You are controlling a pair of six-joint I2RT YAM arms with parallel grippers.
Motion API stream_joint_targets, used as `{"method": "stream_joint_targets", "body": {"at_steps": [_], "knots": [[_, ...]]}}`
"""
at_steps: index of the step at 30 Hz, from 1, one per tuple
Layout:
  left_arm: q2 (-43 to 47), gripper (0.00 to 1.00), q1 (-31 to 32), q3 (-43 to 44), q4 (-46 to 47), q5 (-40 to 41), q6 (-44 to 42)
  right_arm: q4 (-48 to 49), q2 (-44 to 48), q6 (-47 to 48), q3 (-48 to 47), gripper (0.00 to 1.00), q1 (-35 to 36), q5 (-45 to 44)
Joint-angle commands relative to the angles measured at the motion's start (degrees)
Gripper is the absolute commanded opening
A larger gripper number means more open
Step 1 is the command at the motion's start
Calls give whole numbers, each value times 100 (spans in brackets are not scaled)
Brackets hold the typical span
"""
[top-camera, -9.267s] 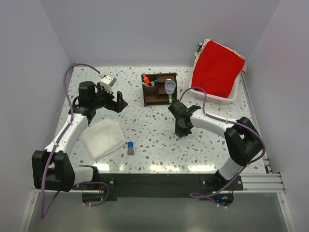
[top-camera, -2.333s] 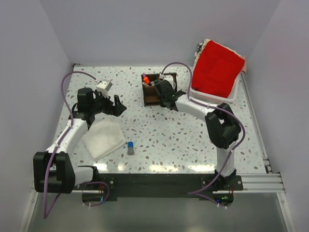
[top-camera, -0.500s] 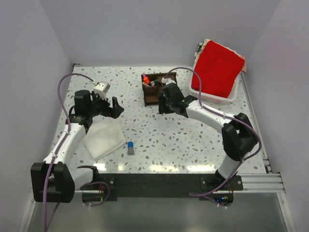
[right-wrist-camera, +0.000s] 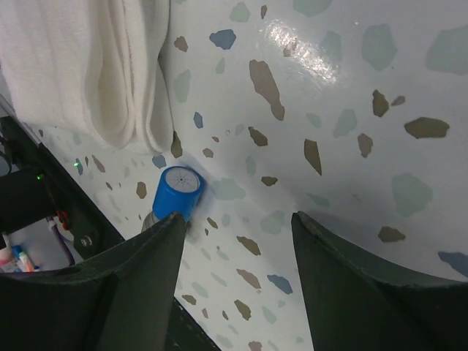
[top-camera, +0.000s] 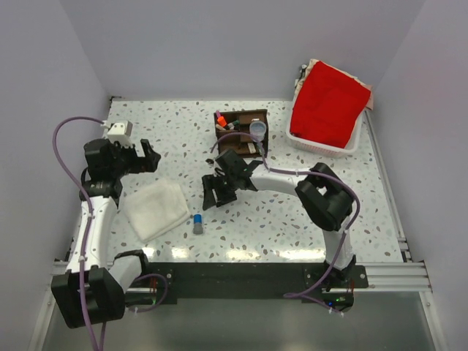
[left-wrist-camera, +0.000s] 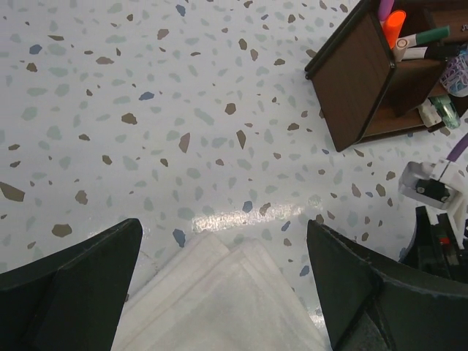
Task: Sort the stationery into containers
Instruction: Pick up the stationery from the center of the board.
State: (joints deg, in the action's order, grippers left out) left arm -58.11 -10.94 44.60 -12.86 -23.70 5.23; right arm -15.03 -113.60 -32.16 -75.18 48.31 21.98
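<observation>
Hovering with right gripper (right-wrist-camera: 238,219), jaws apart, just short of stick (top-camera: 197,224) resting by near edge, left of middle. Risking clipping round cap — rolling it away, or snagging cloth (top-camera: 155,210) alongside. Idling with left gripper (left-wrist-camera: 223,234), likewise spread, empty, near left edge.

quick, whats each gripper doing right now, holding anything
Left gripper: open, empty, near the white cloth.
Right gripper: open, empty, close to the blue-capped stick.

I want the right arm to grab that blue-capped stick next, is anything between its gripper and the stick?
Nothing visible does. Only bare speckled table lies between the open right gripper and the blue-capped stick. The folded white cloth sits off to the stick's side, not in the path.
</observation>
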Motion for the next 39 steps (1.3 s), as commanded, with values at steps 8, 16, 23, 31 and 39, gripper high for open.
{"method": "stream_joint_targets", "body": {"at_steps": [8, 16, 23, 31, 39], "knots": [[554, 100, -268, -355, 100, -82, 162, 79, -382, -141, -700, 65, 239, 843], [564, 100, -277, -347, 126, -135, 162, -1011, -602, -9, -1061, 61, 530, -422], [599, 100, -268, -443, 179, -91, 171, -1134, -549, 61, -1016, 60, 723, -650], [651, 100, -163, -496, 170, -108, 153, -1143, -804, 26, -1385, 59, 837, -677], [651, 100, -22, -461, 117, 32, 92, -1424, -1137, -71, -1702, 55, 1013, -967]]}}
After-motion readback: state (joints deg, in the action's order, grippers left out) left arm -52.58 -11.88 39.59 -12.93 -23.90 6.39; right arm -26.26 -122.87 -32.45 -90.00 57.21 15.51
